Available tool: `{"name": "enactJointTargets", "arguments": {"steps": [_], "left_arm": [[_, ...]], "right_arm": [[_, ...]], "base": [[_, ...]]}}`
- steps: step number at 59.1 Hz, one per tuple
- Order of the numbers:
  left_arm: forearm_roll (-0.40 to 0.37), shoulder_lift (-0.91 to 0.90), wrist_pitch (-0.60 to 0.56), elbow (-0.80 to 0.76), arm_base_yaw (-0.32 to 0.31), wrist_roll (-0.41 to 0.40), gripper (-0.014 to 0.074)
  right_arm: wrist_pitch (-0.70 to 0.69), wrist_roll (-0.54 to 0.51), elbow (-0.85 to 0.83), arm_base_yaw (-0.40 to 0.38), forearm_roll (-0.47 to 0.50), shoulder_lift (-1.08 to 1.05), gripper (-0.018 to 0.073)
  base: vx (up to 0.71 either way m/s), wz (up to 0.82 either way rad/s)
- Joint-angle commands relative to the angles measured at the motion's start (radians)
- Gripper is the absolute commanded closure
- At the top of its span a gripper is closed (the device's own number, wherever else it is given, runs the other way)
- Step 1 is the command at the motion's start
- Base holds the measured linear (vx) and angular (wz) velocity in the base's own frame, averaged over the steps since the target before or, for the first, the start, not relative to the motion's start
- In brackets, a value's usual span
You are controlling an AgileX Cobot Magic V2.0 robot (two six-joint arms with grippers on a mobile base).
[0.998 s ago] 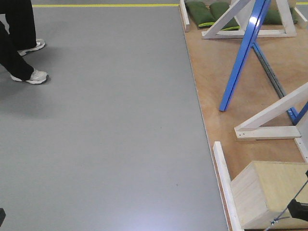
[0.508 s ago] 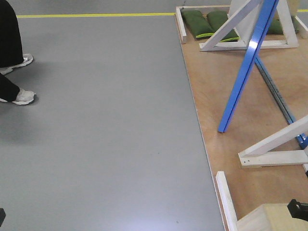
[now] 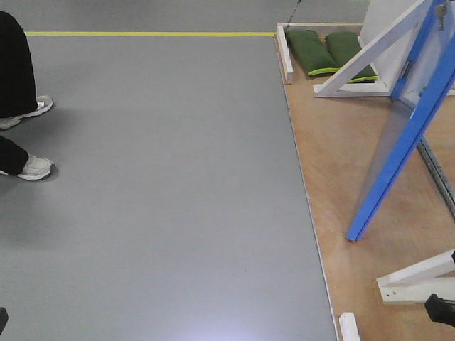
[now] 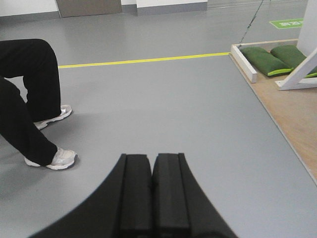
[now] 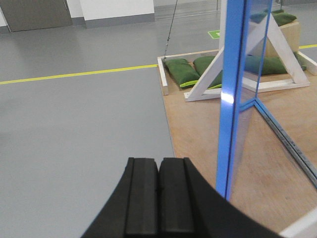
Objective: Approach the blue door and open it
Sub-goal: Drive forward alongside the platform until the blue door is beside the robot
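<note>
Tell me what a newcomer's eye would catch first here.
The glossy blue door, seen nearly edge-on, stands on the wooden platform at right. Next come a person's black-trousered legs and white sneakers on the grey floor at far left. Then the green sandbags lie at the platform's far corner.

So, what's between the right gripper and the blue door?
Nothing stands there. The right wrist view shows only bare grey floor and plywood platform between the right gripper and the blue door.

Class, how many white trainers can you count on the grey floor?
2. The first trainer sits at the front view's left edge, nearer the yellow line; the second trainer lies just below it, closer to the camera. None seems hidden.
</note>
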Motion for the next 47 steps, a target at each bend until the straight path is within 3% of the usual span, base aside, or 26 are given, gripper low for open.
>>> {"name": "enactJointTargets", "arguments": {"steps": [1,47], "left_arm": [[0.000,-0.016,-0.079,0.001,0.002,-0.003,0.0526],[0.000,-0.016,-0.079,0.001,0.002,-0.003,0.0526]], "right_arm": [[-0.076,-0.006,0.018,-0.005,-0.003,-0.017,0.0570],[-0.076,-0.006,0.018,-0.005,-0.003,-0.018,0.0570]], "base": [[0.35,0.07],[0.34,0.02]]}}
